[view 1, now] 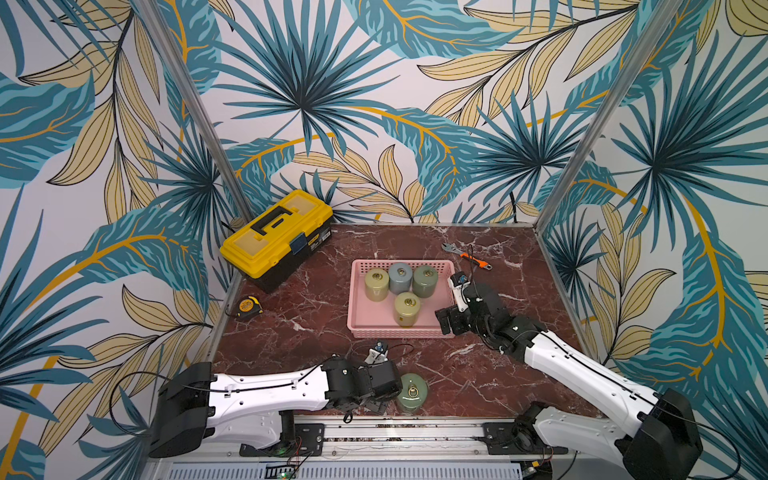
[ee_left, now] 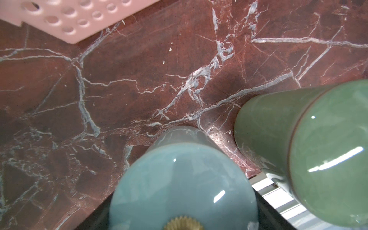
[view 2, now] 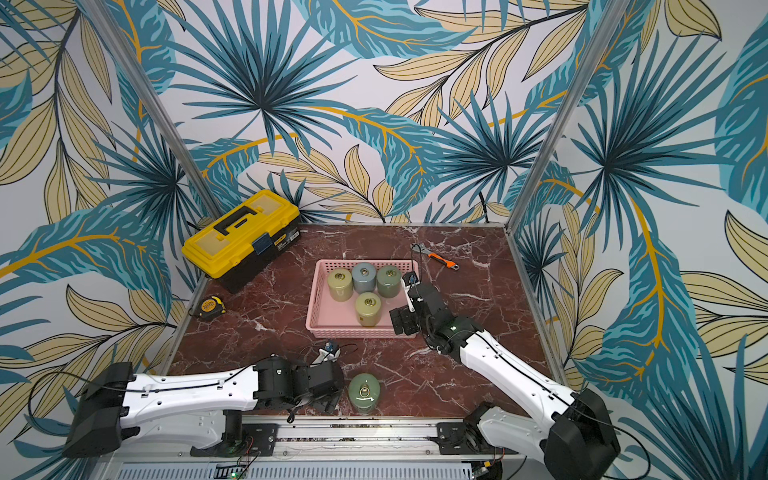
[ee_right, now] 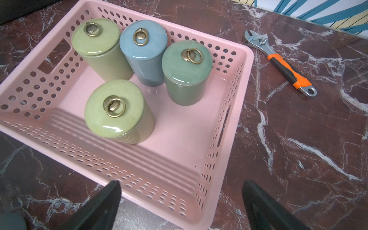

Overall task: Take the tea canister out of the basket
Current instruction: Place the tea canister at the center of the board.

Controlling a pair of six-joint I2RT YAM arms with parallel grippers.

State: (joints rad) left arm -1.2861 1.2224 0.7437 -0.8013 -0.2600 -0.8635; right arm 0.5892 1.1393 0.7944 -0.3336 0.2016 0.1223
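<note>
While the left gripper (view 1: 374,404) seems to flank a blue canister (ee_left: 179,179) at the front edge of the worktop (view 1: 478,374), grasp or release unclear, the right gripper (ee_right: 182,183) hovers with jaws spread wide at the front right corner of the pink basket (ee_right: 247,59). Best to straddle the lone front canister (ee_right: 114,108) inside, clear of the other canisters (ee_right: 143,39).

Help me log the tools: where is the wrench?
In both top views the wrench lies at the far right of the table, just beyond the basket's far right corner; the right wrist view shows it beside the basket too.
</note>
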